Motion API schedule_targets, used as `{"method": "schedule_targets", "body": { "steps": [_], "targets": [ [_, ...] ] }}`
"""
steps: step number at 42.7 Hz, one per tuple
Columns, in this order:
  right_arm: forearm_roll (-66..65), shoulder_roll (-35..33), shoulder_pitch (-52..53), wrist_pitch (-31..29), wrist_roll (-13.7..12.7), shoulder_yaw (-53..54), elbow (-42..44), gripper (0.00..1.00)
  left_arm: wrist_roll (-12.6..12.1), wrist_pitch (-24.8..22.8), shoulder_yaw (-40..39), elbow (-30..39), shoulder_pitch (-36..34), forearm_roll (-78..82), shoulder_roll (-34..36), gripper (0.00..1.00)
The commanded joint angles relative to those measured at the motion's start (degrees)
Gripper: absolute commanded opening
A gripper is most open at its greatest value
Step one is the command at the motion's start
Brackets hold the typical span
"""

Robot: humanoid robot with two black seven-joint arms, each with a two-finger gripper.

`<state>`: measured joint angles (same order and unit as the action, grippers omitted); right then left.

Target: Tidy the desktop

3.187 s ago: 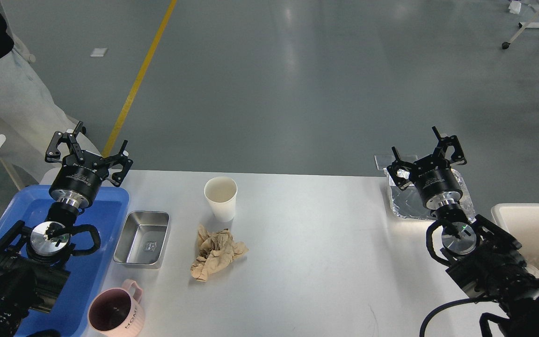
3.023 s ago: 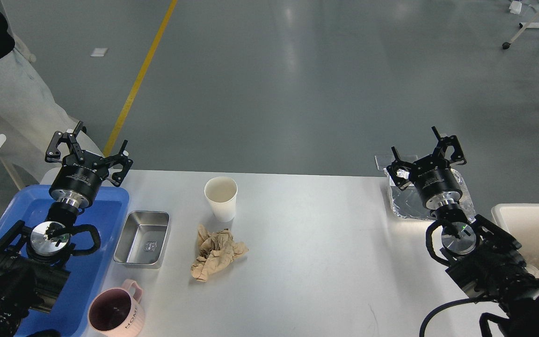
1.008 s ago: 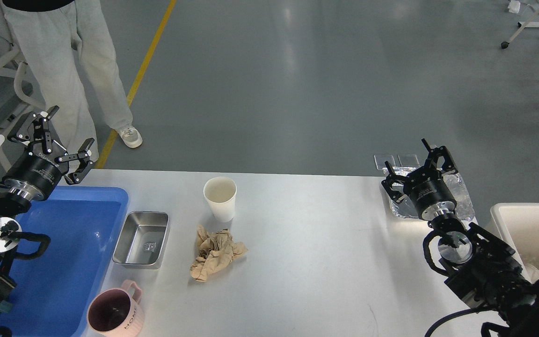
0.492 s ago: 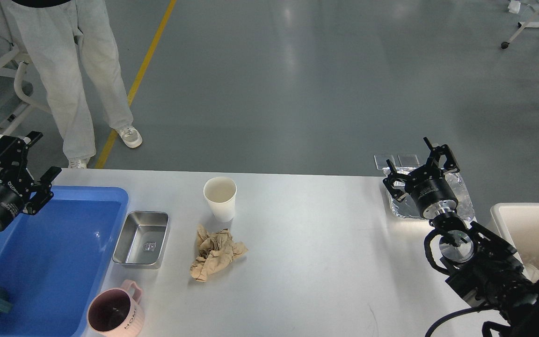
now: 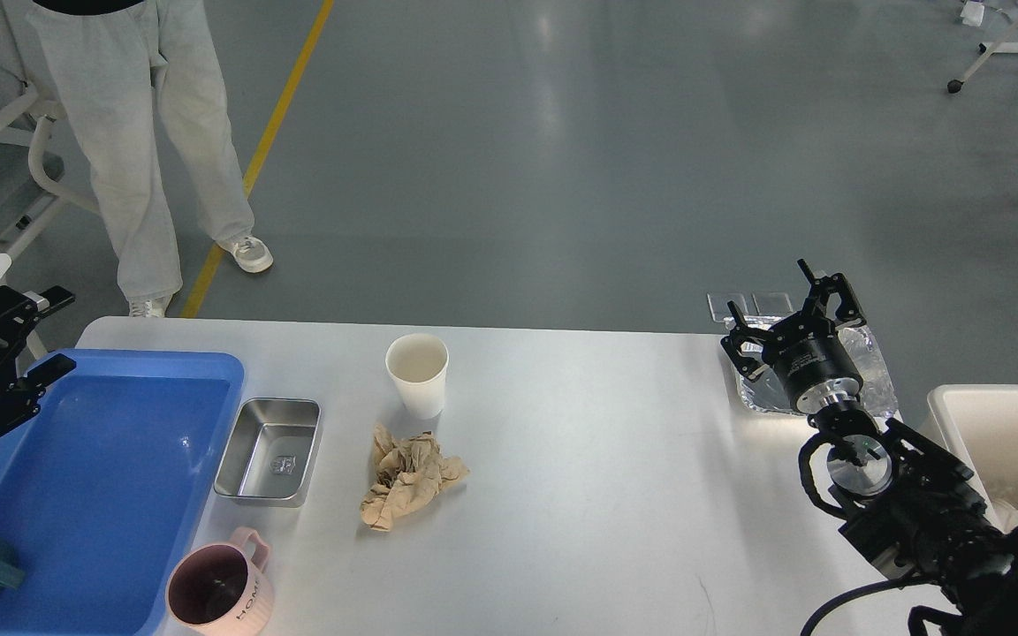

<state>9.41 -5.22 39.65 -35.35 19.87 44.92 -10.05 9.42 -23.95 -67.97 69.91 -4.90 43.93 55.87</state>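
Black arms, silver wrist discs, looped black cable; right tool (image 5: 787, 309) black, two-fingered.

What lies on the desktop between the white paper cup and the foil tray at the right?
Nothing: in the head view the desktop is bare between the white paper cup and the foil tray.
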Motion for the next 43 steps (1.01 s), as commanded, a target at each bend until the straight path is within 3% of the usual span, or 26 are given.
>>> {"method": "schedule_targets", "body": {
  "steps": [1, 16, 25, 33, 37, 43],
  "targets": [
    [0.0, 0.0, -0.1, -0.2, 0.0, 0.0, -0.1, 1.00, -0.2, 0.0, 0.1, 1.1, 1.9, 0.0, 3.9, 0.97],
    [0.1, -0.1, -0.1, -0.2, 0.0, 0.0, 0.0, 1.00, 0.8, -1.0, -0.3, 4.4, 6.4, 0.2, 12.5, 0.97],
    [0.0, -0.1, -0.1, -0.2, 0.0, 0.0, 0.0, 1.00, 1.0, 2.2, -0.5, 1.3, 7.3, 1.2, 16.0, 0.97],
    [0.0, -0.1, -0.1, -0.2, 0.1, 0.0, 0.0, 1.00, 1.2, 2.1, -0.3, -1.8, 7.1, 6.9, 17.1, 0.97],
    [0.0, -0.1, -0.1, -0.2, 0.1, 0.0, 0.0, 1.00, 1.8, -0.3, -0.3, -2.0, 6.8, 7.9, 17.2, 0.97],
    [0.0, -0.2, -0.1, -0.2, 0.0, 0.0, 0.1, 1.00, 2.4, -10.6, -2.0, -2.0, 6.1, 7.1, 15.6, 0.97]
  ]
}}
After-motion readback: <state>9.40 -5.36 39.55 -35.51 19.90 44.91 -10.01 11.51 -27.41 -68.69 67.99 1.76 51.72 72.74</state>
